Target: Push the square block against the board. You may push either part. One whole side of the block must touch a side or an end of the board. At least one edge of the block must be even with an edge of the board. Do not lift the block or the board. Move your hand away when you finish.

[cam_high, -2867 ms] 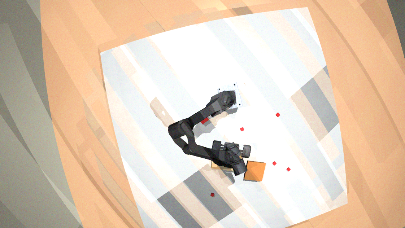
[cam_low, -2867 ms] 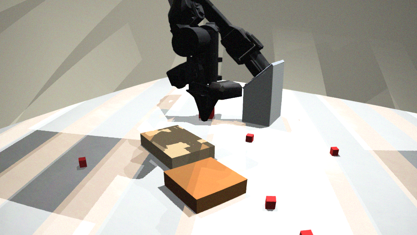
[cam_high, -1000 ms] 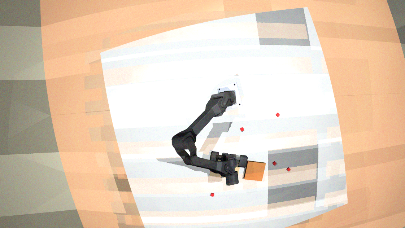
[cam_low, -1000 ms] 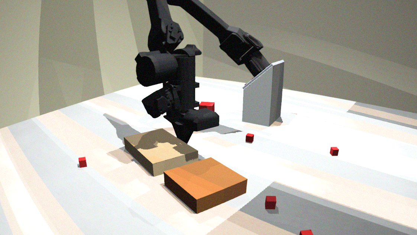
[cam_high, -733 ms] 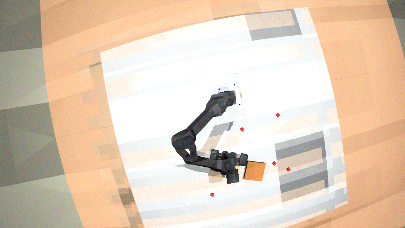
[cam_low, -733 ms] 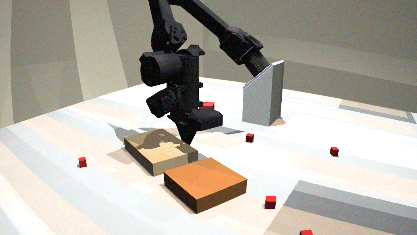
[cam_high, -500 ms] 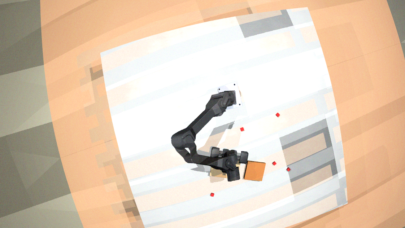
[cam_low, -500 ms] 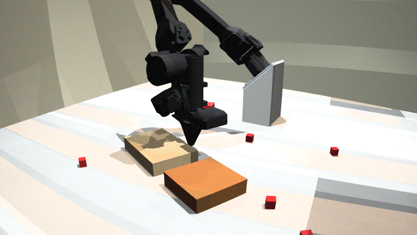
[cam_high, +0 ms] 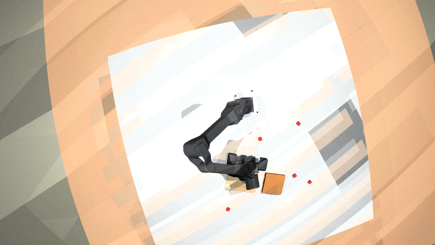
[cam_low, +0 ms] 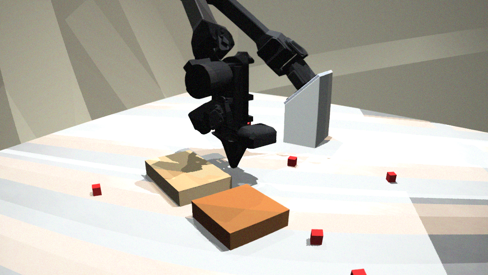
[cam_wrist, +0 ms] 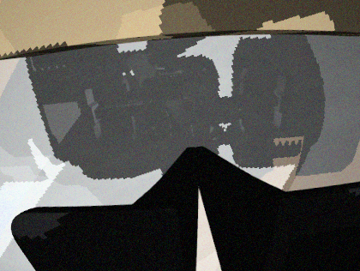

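Observation:
The tan board [cam_high: 234, 186] [cam_low: 187, 174] lies flat on the table, and the arm partly covers it in the top view. The orange square block [cam_high: 273, 183] [cam_low: 238, 208] lies flat just off the board's right end. The top view shows a thin gap between them, and their sides are not quite parallel. My gripper [cam_low: 233, 163] [cam_wrist: 195, 155] is shut and empty. It points straight down with its tips at table height, just behind the board's far long side near its right end. In the wrist view the board [cam_wrist: 86, 1] fills the top of the frame, with a strip of table between it and the fingertips.
Several small red cubes are scattered on the table; among them one [cam_low: 292, 160] right of the gripper, one [cam_low: 316, 236] right of the block and one [cam_low: 96, 189] left of the board. The grey arm mount [cam_low: 307, 112] [cam_high: 255, 102] stands behind.

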You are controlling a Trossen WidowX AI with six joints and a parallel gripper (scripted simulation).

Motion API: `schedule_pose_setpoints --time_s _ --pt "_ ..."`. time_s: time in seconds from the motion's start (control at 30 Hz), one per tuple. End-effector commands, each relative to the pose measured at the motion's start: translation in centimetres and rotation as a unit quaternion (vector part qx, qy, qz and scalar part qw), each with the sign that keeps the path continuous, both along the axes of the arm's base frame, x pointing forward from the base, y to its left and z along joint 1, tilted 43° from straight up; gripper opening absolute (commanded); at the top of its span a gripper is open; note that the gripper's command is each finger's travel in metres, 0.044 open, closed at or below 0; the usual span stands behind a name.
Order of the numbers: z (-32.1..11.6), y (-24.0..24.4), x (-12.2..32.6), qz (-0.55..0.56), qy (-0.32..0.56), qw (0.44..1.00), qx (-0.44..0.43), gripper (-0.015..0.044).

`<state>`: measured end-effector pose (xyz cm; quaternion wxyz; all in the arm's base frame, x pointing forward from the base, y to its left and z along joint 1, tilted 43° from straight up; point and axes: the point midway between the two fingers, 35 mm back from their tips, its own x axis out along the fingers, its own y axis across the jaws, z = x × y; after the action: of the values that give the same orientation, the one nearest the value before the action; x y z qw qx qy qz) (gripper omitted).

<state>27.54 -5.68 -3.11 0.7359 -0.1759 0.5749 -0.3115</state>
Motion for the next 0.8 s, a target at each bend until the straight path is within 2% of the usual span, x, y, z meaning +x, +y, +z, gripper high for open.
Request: schedule_pose_setpoints --time_s 0.0,0.13,0.33,0.77 --pt "0.7 0.6 0.1 0.000 -0.001 1.000 0.001 0.0000" --pt "4.0 3.6 -0.7 0.000 -0.004 1.000 -0.001 0.0000" --pt "4.1 3.7 0.3 0.004 -0.008 1.000 0.001 0.0000" --pt "8.5 2.9 13.1 0.003 -0.008 1.000 0.000 0.0000"
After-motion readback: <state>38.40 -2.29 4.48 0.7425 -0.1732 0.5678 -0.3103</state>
